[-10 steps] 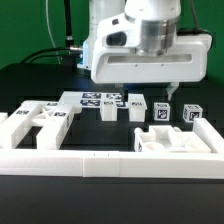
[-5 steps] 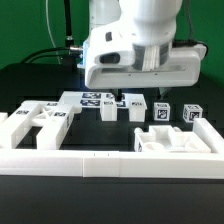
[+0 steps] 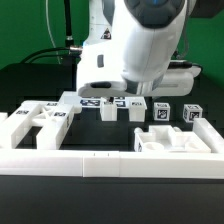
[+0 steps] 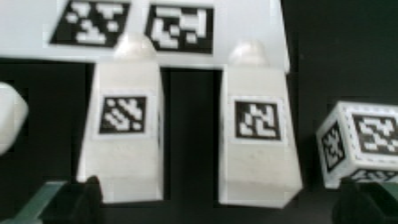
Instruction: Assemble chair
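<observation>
Jaws spread wide and empty, the pincer [image 4: 199,212] hovers above two white posts [image 4: 125,125] set side by side on the surface [image 3: 30,85] — probably centring on one to grasp. The chair [image 3: 36,126] is unbuilt — pieces loose near the border rail [image 3: 60,162].

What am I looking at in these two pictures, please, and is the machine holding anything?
The big white machine is a robot arm, seen by a camera off the arm. The other picture comes from a camera on its wrist, looking past the open gripper, which holds nothing. On the black table lie loose white chair parts: two posts, tagged cubes, a slotted panel. The flat tagged sheet is the marker board.
</observation>
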Robot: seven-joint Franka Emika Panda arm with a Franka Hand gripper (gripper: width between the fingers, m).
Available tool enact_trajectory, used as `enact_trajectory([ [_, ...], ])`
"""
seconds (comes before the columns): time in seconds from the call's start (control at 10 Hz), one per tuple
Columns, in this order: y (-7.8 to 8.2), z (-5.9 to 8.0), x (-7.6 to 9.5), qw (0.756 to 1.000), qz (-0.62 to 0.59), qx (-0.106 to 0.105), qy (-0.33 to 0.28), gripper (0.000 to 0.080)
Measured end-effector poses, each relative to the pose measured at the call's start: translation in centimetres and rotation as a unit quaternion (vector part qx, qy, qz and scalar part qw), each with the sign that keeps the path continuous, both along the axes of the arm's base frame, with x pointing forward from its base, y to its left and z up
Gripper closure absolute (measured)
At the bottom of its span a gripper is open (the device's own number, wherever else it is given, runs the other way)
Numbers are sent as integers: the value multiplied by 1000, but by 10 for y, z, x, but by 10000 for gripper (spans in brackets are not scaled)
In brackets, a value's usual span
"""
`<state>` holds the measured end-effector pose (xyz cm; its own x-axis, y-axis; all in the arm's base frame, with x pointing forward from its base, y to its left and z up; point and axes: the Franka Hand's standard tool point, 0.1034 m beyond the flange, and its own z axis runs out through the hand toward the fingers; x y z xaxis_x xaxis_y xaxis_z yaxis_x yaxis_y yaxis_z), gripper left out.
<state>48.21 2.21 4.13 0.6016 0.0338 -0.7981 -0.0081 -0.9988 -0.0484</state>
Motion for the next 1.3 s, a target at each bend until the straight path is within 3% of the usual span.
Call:
enact_trajectory([
  [0.2,0,-2,1,1000,0,0,-3,151],
  [0.4,2,-9,-11,998,-43,-38,30,151],
  [0.6,14,-18,-16,998,-46,-38,35,151],
  [1.3,16,-27,-22,998,-42,-35,32,151],
])
